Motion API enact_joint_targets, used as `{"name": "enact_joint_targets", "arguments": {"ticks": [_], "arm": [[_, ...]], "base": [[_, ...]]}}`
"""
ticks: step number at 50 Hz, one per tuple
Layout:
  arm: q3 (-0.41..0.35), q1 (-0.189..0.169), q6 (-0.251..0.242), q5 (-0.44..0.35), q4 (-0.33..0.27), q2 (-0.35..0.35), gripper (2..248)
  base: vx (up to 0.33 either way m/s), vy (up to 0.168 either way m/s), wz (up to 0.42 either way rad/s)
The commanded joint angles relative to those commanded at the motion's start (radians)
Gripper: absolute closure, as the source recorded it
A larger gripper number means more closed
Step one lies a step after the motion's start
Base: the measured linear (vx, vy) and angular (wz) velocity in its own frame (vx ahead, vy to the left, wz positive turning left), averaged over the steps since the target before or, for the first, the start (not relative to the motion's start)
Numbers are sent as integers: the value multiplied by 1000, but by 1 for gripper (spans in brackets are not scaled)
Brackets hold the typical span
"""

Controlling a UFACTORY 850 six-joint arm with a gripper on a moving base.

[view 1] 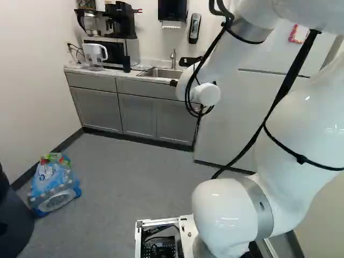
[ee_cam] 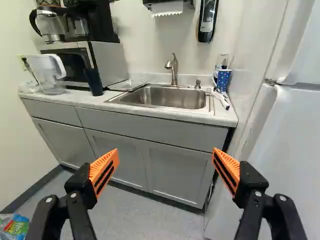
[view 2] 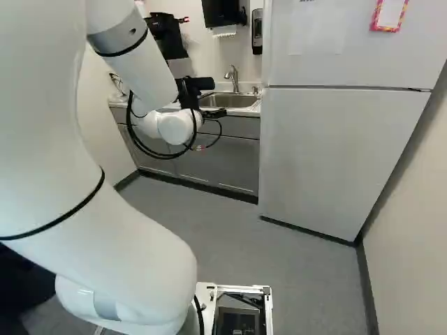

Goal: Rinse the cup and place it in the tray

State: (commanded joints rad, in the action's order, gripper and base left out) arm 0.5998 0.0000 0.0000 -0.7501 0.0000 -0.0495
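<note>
Orange-padded gripper (view 2: 214, 98) holds its two fingers (ee_cam: 104, 171) wide apart, facing grey cabinets (ee_cam: 170, 167) below the sink (ee_cam: 167, 97)

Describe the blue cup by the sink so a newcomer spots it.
Find the white refrigerator, then the steel sink in the counter beside it. The cup stands at the sink's refrigerator end. Its blue, white-spotted side sets it apart from the dark tumbler by the pitcher.

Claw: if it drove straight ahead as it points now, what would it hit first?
Probably the grey cabinet front under the sink, which lies straight ahead of the open claw; depth is unclear, so the counter's edge just above could come first.
</note>
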Motion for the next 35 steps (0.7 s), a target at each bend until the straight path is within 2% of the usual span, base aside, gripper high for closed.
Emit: {"name": "enact_joint_targets", "arguments": {"ticks": [35], "arm": [[82, 0, 0, 125, 0, 4, 3]], "base": [[0, 0, 0]]}}
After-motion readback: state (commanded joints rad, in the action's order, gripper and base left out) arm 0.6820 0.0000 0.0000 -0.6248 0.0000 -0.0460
